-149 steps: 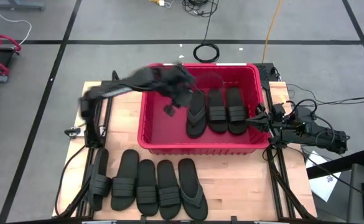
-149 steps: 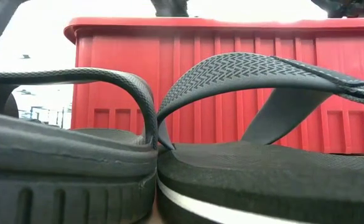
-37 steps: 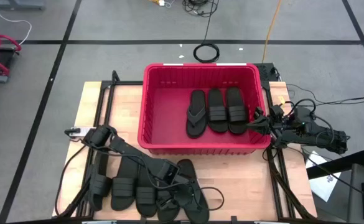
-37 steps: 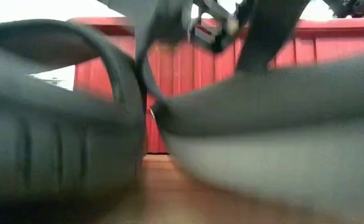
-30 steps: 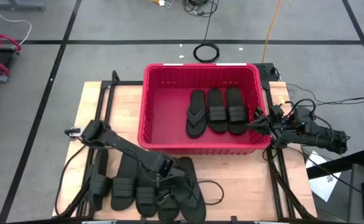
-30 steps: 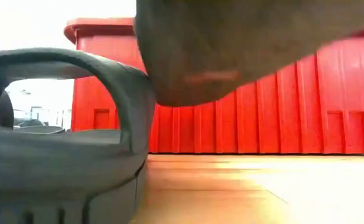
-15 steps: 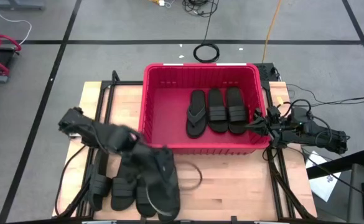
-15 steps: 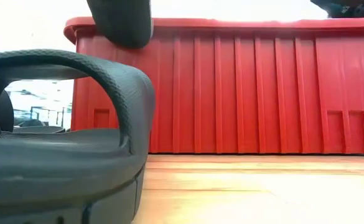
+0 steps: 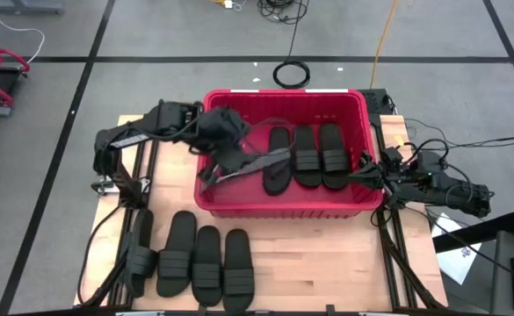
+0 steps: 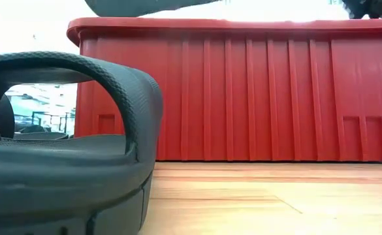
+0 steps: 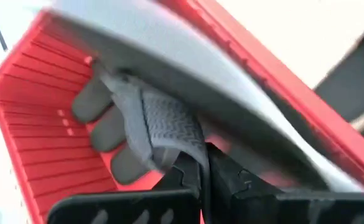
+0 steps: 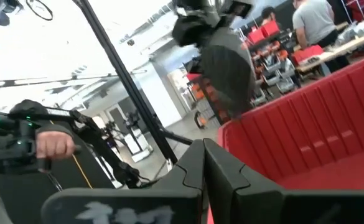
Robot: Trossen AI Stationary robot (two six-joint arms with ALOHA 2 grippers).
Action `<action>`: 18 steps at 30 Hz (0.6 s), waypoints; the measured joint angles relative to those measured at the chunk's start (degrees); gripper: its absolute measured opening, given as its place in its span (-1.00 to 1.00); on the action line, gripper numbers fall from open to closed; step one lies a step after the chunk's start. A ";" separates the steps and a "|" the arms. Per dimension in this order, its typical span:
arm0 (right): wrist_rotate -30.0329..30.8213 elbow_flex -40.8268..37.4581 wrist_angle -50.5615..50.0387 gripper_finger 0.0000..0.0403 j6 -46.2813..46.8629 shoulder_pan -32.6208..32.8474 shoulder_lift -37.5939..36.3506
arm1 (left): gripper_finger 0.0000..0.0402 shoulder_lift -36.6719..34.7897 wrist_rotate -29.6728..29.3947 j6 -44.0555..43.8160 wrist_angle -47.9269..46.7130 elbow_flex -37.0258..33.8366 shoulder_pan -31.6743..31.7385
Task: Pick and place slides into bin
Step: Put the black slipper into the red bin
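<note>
My left gripper (image 9: 228, 145) is over the left half of the red bin (image 9: 206, 197), shut on a black thong-style slide (image 9: 239, 167) that is clear of the bin floor. In the bin lie another thong slide (image 9: 277, 175) and two ribbed-strap slides (image 9: 307, 156). Several ribbed-strap slides (image 9: 206, 263) lie in a row on the table's near left; one fills the left part of the low view (image 10: 66, 150). My right gripper (image 12: 203, 158) is shut and empty at the bin's right rim. My left gripper pinches the slide's ribbed thong strap (image 11: 166, 137) between its two fingers. The slide is lifted clear and tilted, its pale sole (image 11: 188, 56) showing across the wrist view above the bin's inside.
The bin's left half floor (image 9: 230, 189) holds no slide. Bare table lies near the bin at the right (image 9: 327, 263). Cables run at the table's right edge (image 9: 432, 145). People and benches show in the room beyond (image 12: 312, 25).
My left gripper has risen from the row at the table's near edge with the thong slide and swung toward the far edge, over the bin's near wall. The slide is lifted clear of the table and now hangs over the bin's left half.
</note>
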 joint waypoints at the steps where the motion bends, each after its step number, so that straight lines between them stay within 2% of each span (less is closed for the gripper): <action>1: -0.03 0.00 0.05 -1.00 -0.02 0.00 -0.01 | -1.00 0.10 1.32 0.24 1.32 0.00 0.59; 5: -0.02 0.00 -0.15 -1.00 -0.95 0.00 0.01 | -1.00 0.06 5.61 1.20 7.19 0.00 1.53; 8: -0.03 0.00 -0.17 -1.00 -2.99 0.00 0.01 | -1.00 0.01 6.11 3.09 6.02 -0.05 3.84; 15: 0.22 0.00 -0.17 -1.00 -5.37 0.00 0.01 | -1.00 4.36 0.94 13.25 -0.61 -0.50 9.74; 18: 2.21 0.00 -0.19 -1.00 -4.92 0.02 0.04 | -1.00 6.52 -0.34 17.99 -2.86 -0.50 11.77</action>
